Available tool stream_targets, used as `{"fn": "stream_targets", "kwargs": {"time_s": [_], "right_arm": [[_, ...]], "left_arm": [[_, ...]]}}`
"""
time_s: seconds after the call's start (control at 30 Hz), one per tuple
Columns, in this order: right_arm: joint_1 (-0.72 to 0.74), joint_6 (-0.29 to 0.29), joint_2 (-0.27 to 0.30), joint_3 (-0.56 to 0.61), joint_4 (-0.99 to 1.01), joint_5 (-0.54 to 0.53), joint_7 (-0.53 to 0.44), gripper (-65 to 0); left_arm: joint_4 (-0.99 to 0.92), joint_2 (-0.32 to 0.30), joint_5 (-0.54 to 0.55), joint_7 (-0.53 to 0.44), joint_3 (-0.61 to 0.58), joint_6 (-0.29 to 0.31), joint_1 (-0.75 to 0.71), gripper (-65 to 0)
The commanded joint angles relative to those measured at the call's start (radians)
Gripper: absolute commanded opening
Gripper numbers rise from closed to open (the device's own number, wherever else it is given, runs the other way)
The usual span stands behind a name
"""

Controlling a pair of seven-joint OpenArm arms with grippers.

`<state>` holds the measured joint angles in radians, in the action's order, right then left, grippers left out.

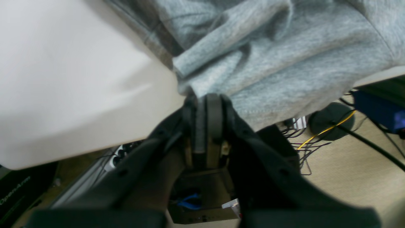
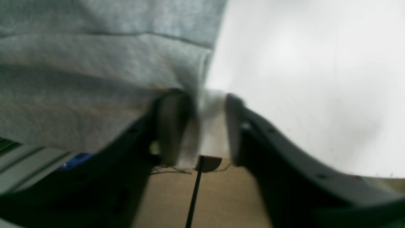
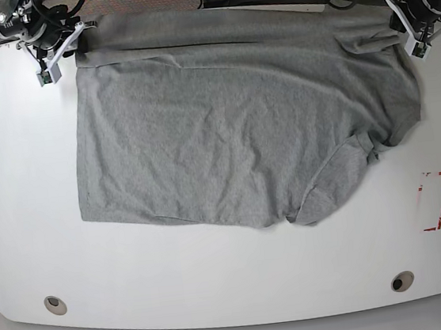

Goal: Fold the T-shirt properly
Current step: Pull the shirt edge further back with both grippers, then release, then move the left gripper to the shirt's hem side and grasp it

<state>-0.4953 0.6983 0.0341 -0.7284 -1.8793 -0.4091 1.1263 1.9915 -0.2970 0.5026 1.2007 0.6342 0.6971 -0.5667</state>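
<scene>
- Left pincer (image 1: 207, 101) closed tight on a fold of the T-shirt (image 1: 269, 57) at the table (image 1: 63, 79) edge; pads pressed together, grey cloth bunched right at the tips.
- Right pincer (image 2: 202, 104) jaws parted, a gap between the pads; hem of the T-shirt (image 2: 95, 63) hangs in that gap beside the left-side pad, blurred, can't tell if cloth is pinched.
- Base view: left pincer (image 3: 414, 30) at far right corner of the table (image 3: 218, 285), right pincer (image 3: 50, 55) at far left corner, both at the far edge.
- T-shirt (image 3: 232, 124) lies spread on the white table, plain grey side up, wrinkled, covering the far-middle part.
- Far strip of cloth is folded over along the far table edge, a straight crease running between the two pincers.
- Near hem runs slanted, lower toward the right; one sleeve (image 3: 327, 189) sticks out at the near-right, slightly curled.
- Right side of the cloth bunches up near the left pincer, folds visible.
- Red-outlined marker (image 3: 436, 200) on the table at right, apart from the shirt.
- Two round holes in the table near the front edge, left hole (image 3: 55, 304) and right hole (image 3: 402, 280).
- Left wrist view: floor (image 1: 348, 164) below the table edge, yellow cable (image 1: 326, 129) and black cables, blue box (image 1: 379, 107) at right.
</scene>
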Motion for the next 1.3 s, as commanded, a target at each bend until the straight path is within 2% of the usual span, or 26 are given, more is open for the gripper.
{"fn": "stream_targets", "kwargs": {"time_s": [0.0,0.1,0.33,0.63,0.73,0.87,1.1,1.2,1.27], "right_arm": [[-0.01,0.0,0.007,-0.004,-0.033,0.005,0.005,-30.1],[-0.015,0.0,0.003,-0.006,-0.058,0.0,0.008,-23.6],[-0.049,0.0,-0.012,-0.006,-0.065,-0.081,0.007,-23.5],[-0.032,0.0,-0.006,-0.007,-0.102,-0.086,0.004,-23.5],[-0.032,0.0,0.005,-0.009,-0.125,-0.087,0.004,-23.5],[-0.021,0.0,0.013,-0.006,-0.125,-0.095,-0.001,-23.5],[0.048,0.0,0.008,0.028,-0.128,-0.095,0.002,-23.9],[0.071,0.0,0.007,0.059,-0.128,-0.095,0.002,-28.9],[0.086,0.0,0.007,0.091,-0.127,-0.095,0.002,-34.7]], "left_arm": [[0.012,-0.014,0.0,-0.005,0.006,0.001,-0.003,-61.0],[0.012,-0.014,-0.002,-0.005,0.006,0.001,-0.003,-61.0],[0.012,-0.014,-0.002,-0.005,0.006,0.001,-0.003,-60.8],[0.012,-0.015,0.003,-0.005,0.005,0.001,-0.003,-59.9],[0.012,-0.015,0.003,-0.005,0.005,0.001,-0.002,-55.4],[0.012,-0.014,0.003,-0.005,0.006,0.001,0.015,-43.6],[0.013,-0.012,0.003,-0.005,0.008,0.001,0.02,-31.2],[0.013,-0.012,0.005,-0.005,0.013,0.001,0.04,-28.1],[0.013,-0.014,0.005,-0.005,0.014,0.001,0.055,-28.2]]}}
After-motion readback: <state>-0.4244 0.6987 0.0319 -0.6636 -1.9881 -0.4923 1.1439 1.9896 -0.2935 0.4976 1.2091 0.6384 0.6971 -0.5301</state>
